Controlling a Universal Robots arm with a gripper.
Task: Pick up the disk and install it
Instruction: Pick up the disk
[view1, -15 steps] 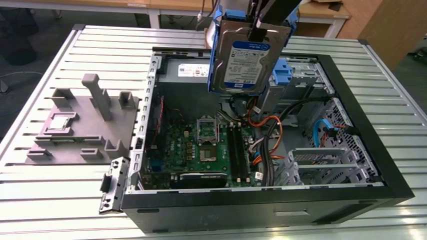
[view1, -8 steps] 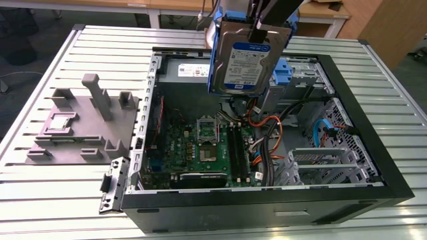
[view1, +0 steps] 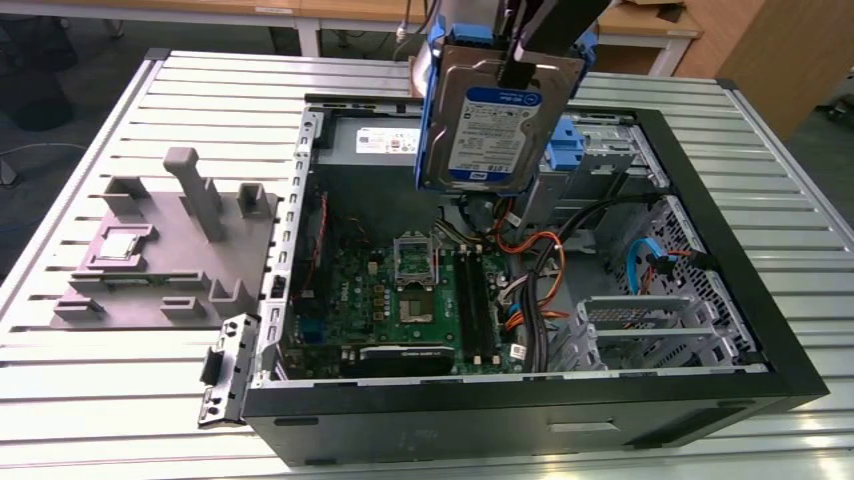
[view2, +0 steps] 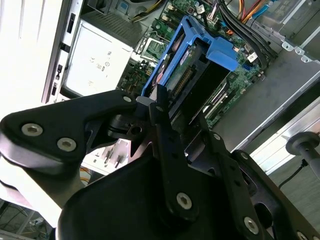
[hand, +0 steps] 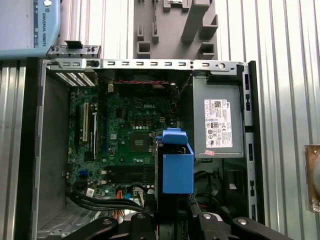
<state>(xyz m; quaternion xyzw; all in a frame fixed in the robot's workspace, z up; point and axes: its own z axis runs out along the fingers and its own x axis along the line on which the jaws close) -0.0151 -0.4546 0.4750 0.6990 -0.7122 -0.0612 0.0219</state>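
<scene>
1. In the upper middle of the exterior view, the gripper (view1: 521, 65) has its fingers (view2: 161, 112) closed tight on the upper end of the disk (view1: 487, 125).
2. The disk hangs upright in its blue carrier with its label facing the camera. It is in the air above the open computer case (view1: 727, 260) and touches nothing but the gripper.
3. The motherboard (view1: 400, 300) lies on the case floor below it, and the power supply (view1: 380, 140) sits near the disk on the exterior view's left.
4. A bare blue bracket (view1: 571, 140) sits in the drive cage, just beside the disk on the exterior view's right.
5. A grey fixture (view1: 160, 250) rests on the slatted table (view1: 80, 420) at the exterior view's left, well apart from the disk.
</scene>
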